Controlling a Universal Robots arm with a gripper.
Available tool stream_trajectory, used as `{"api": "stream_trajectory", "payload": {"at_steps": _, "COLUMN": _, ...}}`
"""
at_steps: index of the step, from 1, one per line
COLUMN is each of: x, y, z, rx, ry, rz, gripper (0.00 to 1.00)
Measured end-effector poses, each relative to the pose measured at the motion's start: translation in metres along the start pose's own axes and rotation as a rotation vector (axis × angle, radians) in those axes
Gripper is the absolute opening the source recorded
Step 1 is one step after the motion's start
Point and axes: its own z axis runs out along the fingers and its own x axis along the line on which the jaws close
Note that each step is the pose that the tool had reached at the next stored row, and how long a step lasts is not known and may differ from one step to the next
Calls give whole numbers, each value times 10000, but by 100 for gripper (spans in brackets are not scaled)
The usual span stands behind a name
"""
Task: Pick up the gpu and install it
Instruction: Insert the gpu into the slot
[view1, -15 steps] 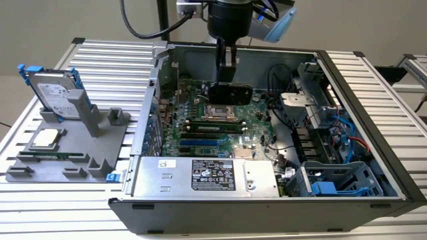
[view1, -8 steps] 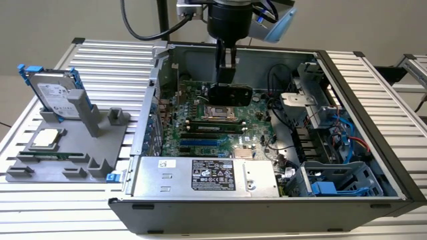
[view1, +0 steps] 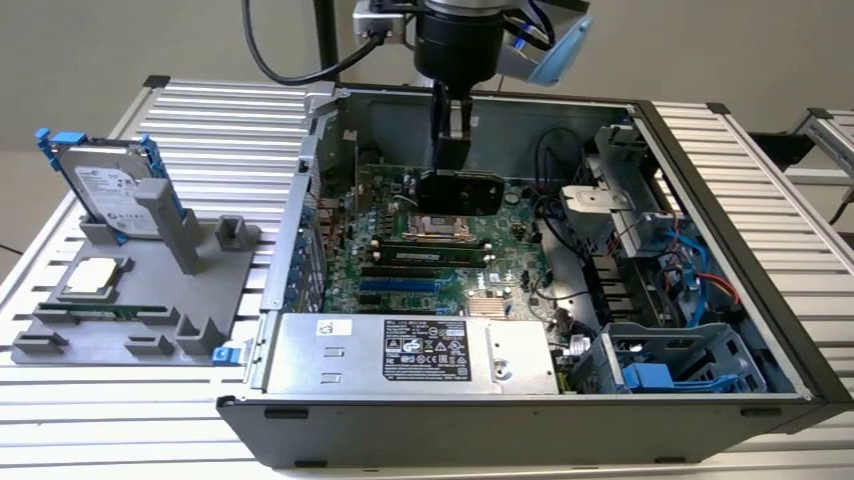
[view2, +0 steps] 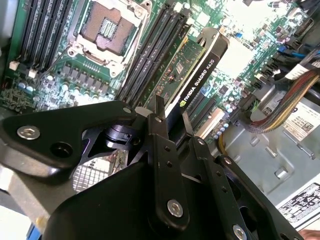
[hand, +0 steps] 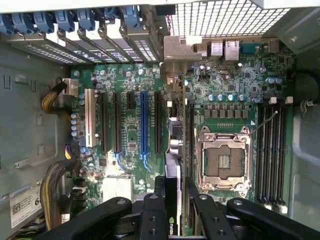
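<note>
So the gpu (view1: 461, 190) is up in the air inside the open computer case (view1: 747, 300), gripped by its top edge and hanging edge-down over the green motherboard (view1: 441, 262), right above the bare processor socket (view1: 437, 224) in the exterior view. The end effector (view1: 451, 150) has its fingers (view2: 161, 131) pinched tight on the card, so it's clearly holding it. In the second wrist view the gpu (view2: 197, 75) shows its black shroud edge on one side and green board on the other, sitting over the long black slots next to the socket (view2: 107, 27). In the first wrist view you're looking straight down the card (hand: 172, 165), so it's just a thin strip with its silver bracket (hand: 182, 52) up near the rear of the case, between the row of expansion slots, including a blue slot (hand: 144, 122), and the socket (hand: 222, 162). It doesn't look seated in any slot. Moving outward in the exterior view, the silver power supply box (view1: 407, 352) sits at about 6 o'clock from the card, and a blue-tabbed drive cage (view1: 674, 362) is down around 4 o'clock. Outside the case, roughly 9 o'clock, the ribbed metal desk (view1: 200, 110) carries a gray holder (view1: 147, 300) with a hard drive with blue rails (view1: 104, 180) standing up in it, a processor chip (view1: 91, 277) lying flat, and a memory stick (view1: 107, 311) just in front of it.
</note>
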Motion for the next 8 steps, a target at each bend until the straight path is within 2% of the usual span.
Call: {"api": "stream_trajectory", "payload": {"at_steps": 8, "x": -13, "y": 1, "z": 39, "rx": 3, "ry": 80, "rz": 0, "gripper": 0}}
